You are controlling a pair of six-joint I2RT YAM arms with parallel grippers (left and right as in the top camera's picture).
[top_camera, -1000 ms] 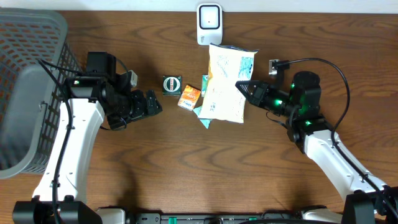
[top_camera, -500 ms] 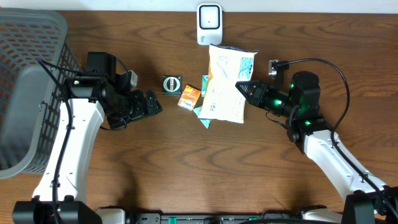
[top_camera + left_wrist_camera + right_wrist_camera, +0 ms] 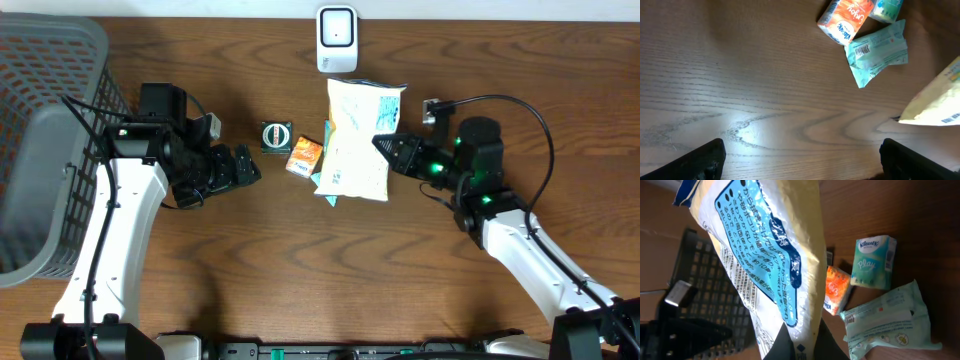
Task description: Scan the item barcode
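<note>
Pinching snack bag (image 3: 357,140) — right gripper (image 3: 383,144) was shut on its edge. Probably needed slow turn, barcode side facing scanner (image 3: 337,38) ahead of hand — left gripper (image 3: 248,166) was wide, empty.

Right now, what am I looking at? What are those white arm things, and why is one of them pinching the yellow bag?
Those are two robot arms working at a wooden table. One picture looks straight down from above. The other two come from small cameras on each arm's wrist. Each arm ends in a gripper, a bit like a hand with two fingers. The right gripper is shut on a pale yellow snack bag and holds it close to a white device, which is probably the barcode scanner. The left gripper is open and holds nothing. On the table lie an orange box, a small dark tin, a green tissue pack and a teal pouch. A grey basket stands beside the left arm.
</note>
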